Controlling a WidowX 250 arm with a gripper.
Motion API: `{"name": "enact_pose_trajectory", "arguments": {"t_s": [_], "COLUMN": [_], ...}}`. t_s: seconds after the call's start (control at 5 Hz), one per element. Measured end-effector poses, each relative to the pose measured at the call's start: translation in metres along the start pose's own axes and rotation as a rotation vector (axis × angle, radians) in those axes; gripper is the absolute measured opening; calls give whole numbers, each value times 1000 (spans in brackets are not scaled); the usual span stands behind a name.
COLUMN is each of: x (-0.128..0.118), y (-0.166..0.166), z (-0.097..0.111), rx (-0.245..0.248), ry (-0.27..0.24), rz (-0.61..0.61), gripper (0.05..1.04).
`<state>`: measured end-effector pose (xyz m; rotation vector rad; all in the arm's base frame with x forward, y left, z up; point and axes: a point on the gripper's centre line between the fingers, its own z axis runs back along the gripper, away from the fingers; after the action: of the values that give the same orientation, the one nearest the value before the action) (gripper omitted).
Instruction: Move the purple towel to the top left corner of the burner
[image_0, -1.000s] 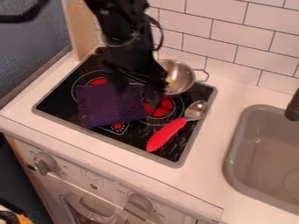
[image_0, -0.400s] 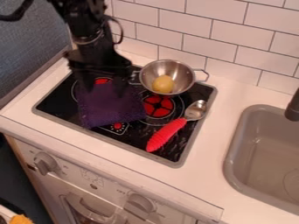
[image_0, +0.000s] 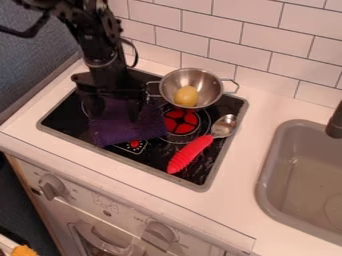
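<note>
**Spread gripper (image_0: 116, 116) down over the purple towel (image_0: 125, 132)**

The towel lies on the left part of the black stove (image_0: 64, 116), running from the back-left burner toward the front edge, its right side close by the glowing red burner (image_0: 181, 122). Right over its back half hangs the gripper, its two fingers wide apart – one toward each side of the cloth. Whether they touch it, I can't tell from here. The black arm (image_0: 101, 46) comes in from the upper left.

Behind the towel and to its right sits a metal pot (image_0: 212, 86) with two wire handles, a yellow ball (image_0: 186, 96) inside. To the right of the cloth – well apart from the gripper – a spoon (image_0: 191, 154) lies slanted, red handle toward the front, metal bowl pointing back.

Around the stove is the white table (image_0: 230, 200), with a gray sink (image_0: 265, 185) set in at the right and a dark tap (image_0: 336, 125) above it. White tiles (image_0: 244, 47) line the back.
</note>
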<state>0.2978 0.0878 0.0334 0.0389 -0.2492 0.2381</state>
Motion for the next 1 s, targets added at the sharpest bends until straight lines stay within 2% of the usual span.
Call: {"name": "enact_pose_trajectory", "arguments": {"t_s": [0.2,0.4,0.8,1.0], "x": [-2,1,30,55], "y": [-1,-3,15,24], "z": [-14,-19,-27,-32], "rx": [-2,-9,2,-9], "ry": [18,21,6,-3], "rz": [16,20,70,99], "gripper": [999,999,998,998]}}
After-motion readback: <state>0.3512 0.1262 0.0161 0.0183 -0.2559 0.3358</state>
